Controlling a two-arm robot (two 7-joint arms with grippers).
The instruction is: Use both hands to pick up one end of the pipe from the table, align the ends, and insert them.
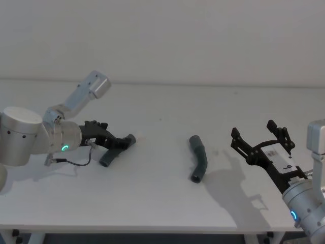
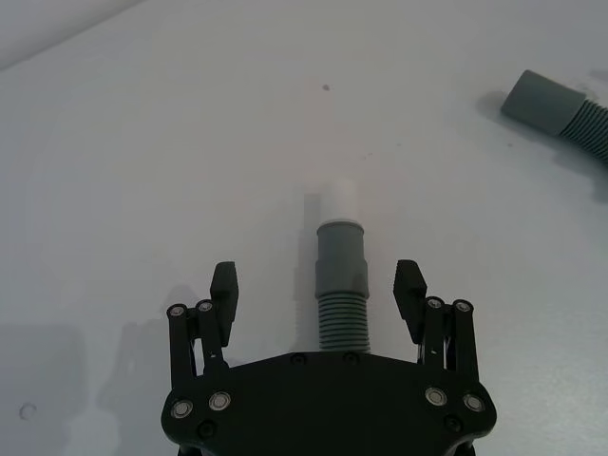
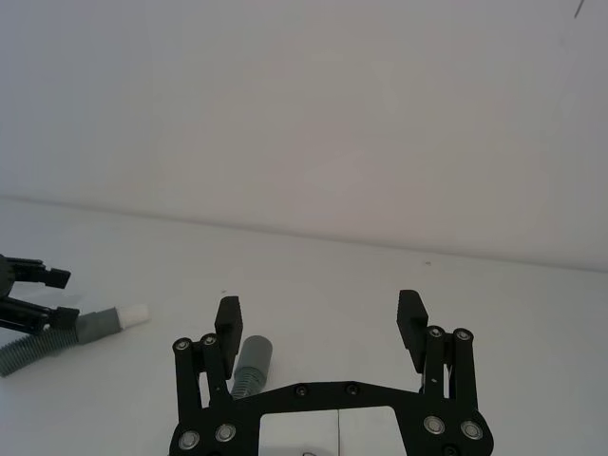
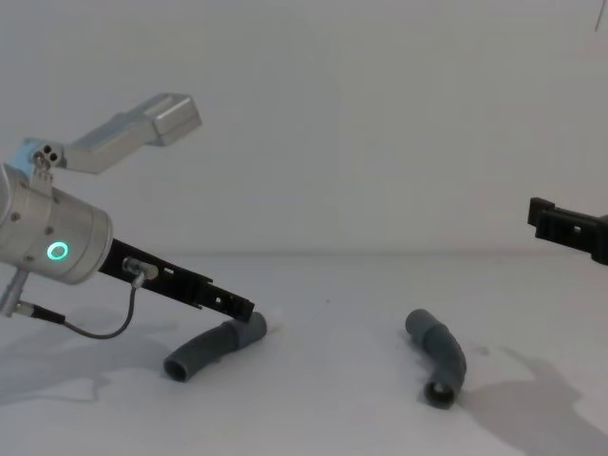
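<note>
The left pincer (image 2: 316, 280), jaws apart, straddles the curved piece (image 2: 340, 261) on the worktop (image 1: 162, 203), its long axis pointing straight out between them, white tip (image 2: 338, 201) foremost; the right pincer (image 1: 253, 129), also agape, hangs well short of the elbow piece (image 1: 199, 158).

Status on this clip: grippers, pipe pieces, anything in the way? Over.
Left gripper open, jaws straddling the curved piece, not closed. Right gripper open, apart from the elbow piece. Both pieces on table, ends unjoined. No obstruction seen.
</note>
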